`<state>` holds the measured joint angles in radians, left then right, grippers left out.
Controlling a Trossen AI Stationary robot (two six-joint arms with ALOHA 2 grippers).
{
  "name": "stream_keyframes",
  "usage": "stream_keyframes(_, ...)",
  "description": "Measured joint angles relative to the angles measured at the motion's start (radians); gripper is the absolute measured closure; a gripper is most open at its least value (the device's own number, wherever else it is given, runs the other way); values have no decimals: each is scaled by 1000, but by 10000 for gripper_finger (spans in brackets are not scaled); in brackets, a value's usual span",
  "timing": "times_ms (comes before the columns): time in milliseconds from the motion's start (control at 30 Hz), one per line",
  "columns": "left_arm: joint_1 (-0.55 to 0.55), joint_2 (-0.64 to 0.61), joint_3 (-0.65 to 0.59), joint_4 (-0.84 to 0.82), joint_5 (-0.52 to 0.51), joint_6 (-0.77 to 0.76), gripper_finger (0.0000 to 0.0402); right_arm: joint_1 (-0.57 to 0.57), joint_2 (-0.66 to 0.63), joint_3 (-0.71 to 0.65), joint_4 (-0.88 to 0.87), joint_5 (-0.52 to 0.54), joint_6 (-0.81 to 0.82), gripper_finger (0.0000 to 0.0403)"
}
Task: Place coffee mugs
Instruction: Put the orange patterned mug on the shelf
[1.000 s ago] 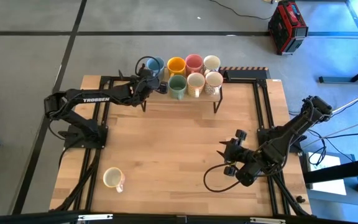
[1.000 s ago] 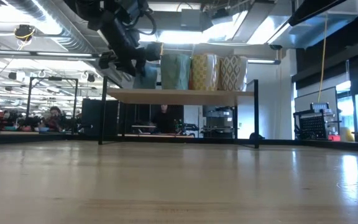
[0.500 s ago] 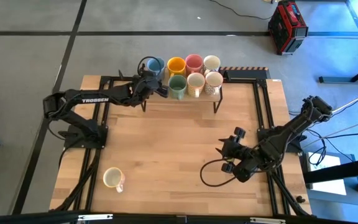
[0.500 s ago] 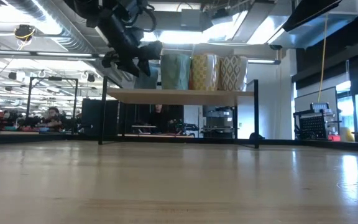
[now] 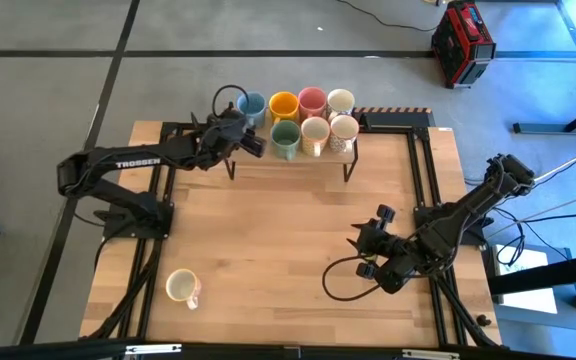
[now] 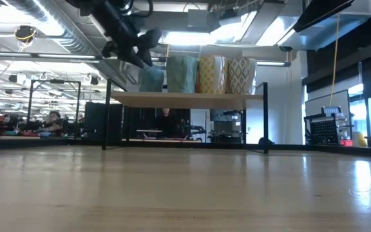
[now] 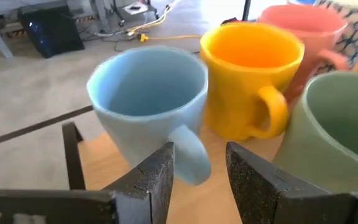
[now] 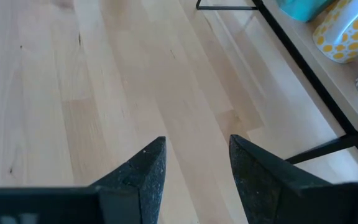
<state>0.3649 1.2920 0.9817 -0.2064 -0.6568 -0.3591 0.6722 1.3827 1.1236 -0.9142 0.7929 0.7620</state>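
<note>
From bench (image 6: 185,193) level I see 4 mugs (image 6: 198,74) in a row on the raised shelf (image 6: 185,96). My left gripper (image 6: 137,46) hangs just beside the light blue mug (image 6: 151,78), apart from it, fingers spread.

Bright overhead light, blurred wrist close-ups

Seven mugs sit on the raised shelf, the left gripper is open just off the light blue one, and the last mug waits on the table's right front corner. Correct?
Not quite: the high view shows the last mug near the table's left front corner, not the right. Otherwise right: seven on the shelf, left gripper open beside the light blue mug.
</note>
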Motion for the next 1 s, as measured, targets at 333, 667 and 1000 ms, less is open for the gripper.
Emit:
stream_keyframes(333,-38,-87,22,-5,158,64,262,0,0,0,7,-1,0,237)
stream_keyframes(667,-235,-227,38,-125,686,30,262,0,1,0,31,-1,0,237)
stream_keyframes(1000,-555,-266,38,-292,773,-292,262,1,2,0,58,-34,-7,237)
